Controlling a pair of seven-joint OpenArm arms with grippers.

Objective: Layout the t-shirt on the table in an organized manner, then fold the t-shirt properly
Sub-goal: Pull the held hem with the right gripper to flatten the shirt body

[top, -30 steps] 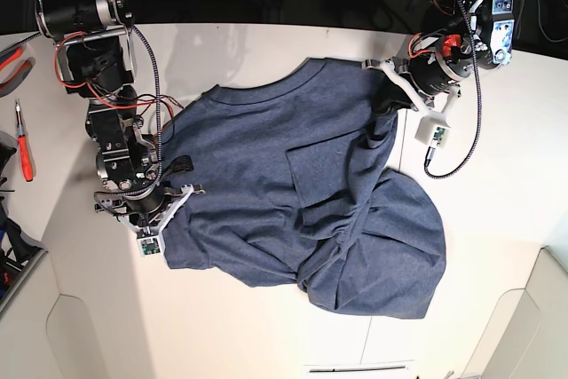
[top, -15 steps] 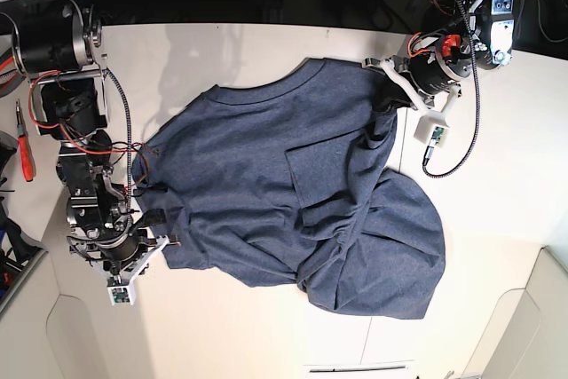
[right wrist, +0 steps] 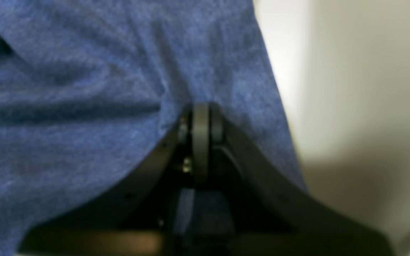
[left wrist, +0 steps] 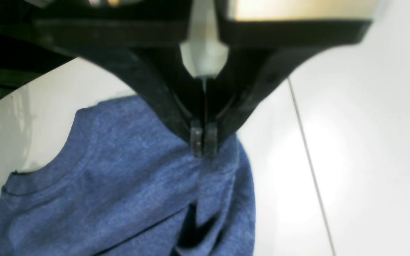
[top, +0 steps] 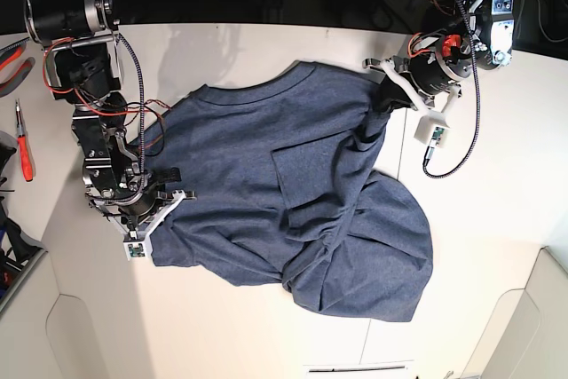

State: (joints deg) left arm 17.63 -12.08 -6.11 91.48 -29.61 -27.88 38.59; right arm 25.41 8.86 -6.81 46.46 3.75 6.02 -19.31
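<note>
Heathered navy-blue cotton t-shirt (top: 293, 201) spread rumpled across the large white tabletop (top: 497, 175), collar toward the far edge, lower half bunched and folded over itself near the front. Left hand (left wrist: 203, 144) pinched shut on a shoulder fold beside the collar; right hand (right wrist: 200, 122) likewise clamped on cloth at the opposite edge. Likely risks: uneven pulling, stretching the collar or dragging the bunched hem further askew; thin pinch slipping under tension, dropping one side; folded-under layer staying trapped, leaving creases before any folding.
</note>
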